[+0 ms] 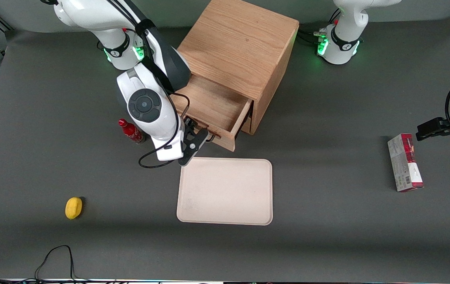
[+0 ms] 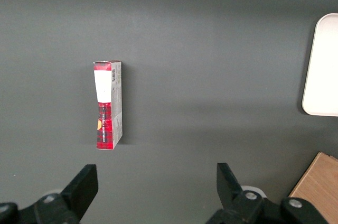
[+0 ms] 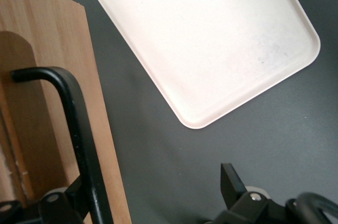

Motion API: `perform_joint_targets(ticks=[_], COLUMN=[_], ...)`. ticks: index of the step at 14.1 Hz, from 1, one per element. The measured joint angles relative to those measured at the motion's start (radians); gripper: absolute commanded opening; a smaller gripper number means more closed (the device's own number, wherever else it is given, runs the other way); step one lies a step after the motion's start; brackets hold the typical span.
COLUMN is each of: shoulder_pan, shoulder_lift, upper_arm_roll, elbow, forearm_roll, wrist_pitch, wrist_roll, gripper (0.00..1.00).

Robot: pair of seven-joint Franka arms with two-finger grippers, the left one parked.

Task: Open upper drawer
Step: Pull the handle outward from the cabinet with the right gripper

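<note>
The upper drawer (image 1: 210, 105) of the oak cabinet (image 1: 237, 44) stands pulled out, and its plain wooden box shows inside. Its front (image 3: 50, 65) carries the long black wire handle (image 3: 78, 123). My right gripper (image 1: 196, 142) is at the drawer front, with one finger behind the handle, on the side nearer the front camera. In the right wrist view the gripper (image 3: 156, 195) is open with its fingers wide apart. The handle runs close against one finger (image 3: 71, 203); the other finger (image 3: 230, 183) is over bare table. Nothing is held.
A cream tray (image 1: 225, 191) lies on the table just nearer the front camera than the drawer front. A red bottle (image 1: 131, 132) stands beside my arm. A yellow object (image 1: 73, 207) lies toward the working arm's end. A red box (image 1: 405, 162) lies toward the parked arm's end.
</note>
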Motion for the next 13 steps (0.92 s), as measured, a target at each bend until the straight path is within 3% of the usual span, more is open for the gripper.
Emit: perform_joint_targets(ticks=[13], shoulder_pan=[-0.06], shoulder_lift=[0.063], upper_arm_roll=[0.0], elbow=[0.092], forearm_roll=[0.0], wrist_pitch=[-0.018], wrist_roll=[-0.003], gripper=[1.0])
